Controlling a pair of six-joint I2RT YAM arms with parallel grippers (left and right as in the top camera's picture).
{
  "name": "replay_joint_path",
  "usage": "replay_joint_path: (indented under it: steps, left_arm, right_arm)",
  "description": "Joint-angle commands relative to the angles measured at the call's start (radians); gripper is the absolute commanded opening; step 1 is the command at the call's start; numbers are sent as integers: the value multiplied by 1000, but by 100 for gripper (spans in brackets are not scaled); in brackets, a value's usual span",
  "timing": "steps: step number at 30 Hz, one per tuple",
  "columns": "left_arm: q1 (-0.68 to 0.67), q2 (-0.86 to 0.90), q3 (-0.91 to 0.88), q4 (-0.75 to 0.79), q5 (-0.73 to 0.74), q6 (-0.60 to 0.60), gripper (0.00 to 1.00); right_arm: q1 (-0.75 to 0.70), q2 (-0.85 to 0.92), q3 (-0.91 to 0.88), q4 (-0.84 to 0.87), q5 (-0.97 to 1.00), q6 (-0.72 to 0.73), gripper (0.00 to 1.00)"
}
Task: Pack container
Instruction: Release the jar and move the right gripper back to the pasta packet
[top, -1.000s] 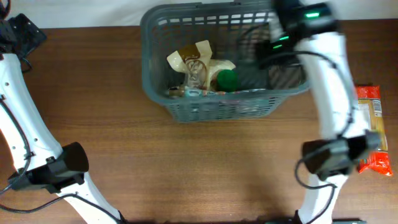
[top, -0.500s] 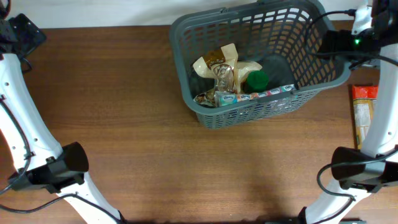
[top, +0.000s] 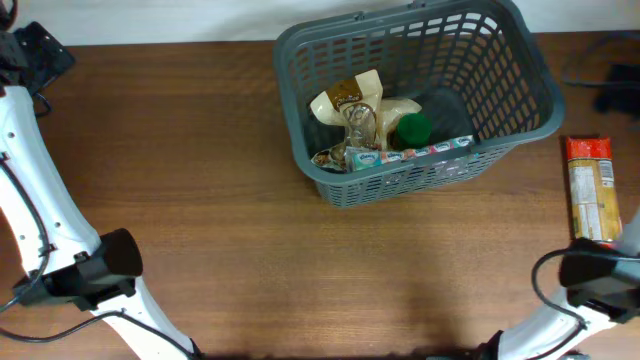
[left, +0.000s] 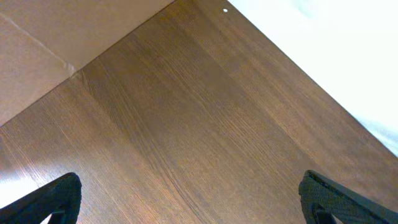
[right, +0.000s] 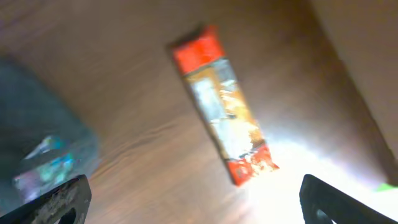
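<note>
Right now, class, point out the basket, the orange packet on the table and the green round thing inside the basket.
basket (top: 400, 182), overhead view, front lattice wall.
orange packet (top: 590, 190), overhead view, its middle.
green round thing (top: 413, 128), overhead view, its top.

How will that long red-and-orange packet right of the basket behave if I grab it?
The packet lies flat on the table beside the basket, long and narrow, so it probably won't roll. It looks like a thin printed wrapper, so likely light and perhaps slippery. Gripped at one end it may sag; its contents cannot be told.
</note>
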Motion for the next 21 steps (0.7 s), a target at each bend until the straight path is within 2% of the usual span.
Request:
replay_joint_path:
  steps: [1, 7, 11, 21]
  left_arm:
    - [2, -26, 13, 2, 0, -13, 99]
    - [2, -26, 13, 2, 0, -13, 99]
    - [2, -26, 13, 2, 0, -13, 99]
    - [2, -26, 13, 2, 0, -13, 99]
  right_arm:
    - [-84, -12, 15, -3, -3, 16, 99]
    - [-167, 40, -35, 8, -26, 3, 99]
    - [-179, 64, -133, 61, -24, -27, 99]
    - [-179, 66, -622, 363, 35, -109, 99]
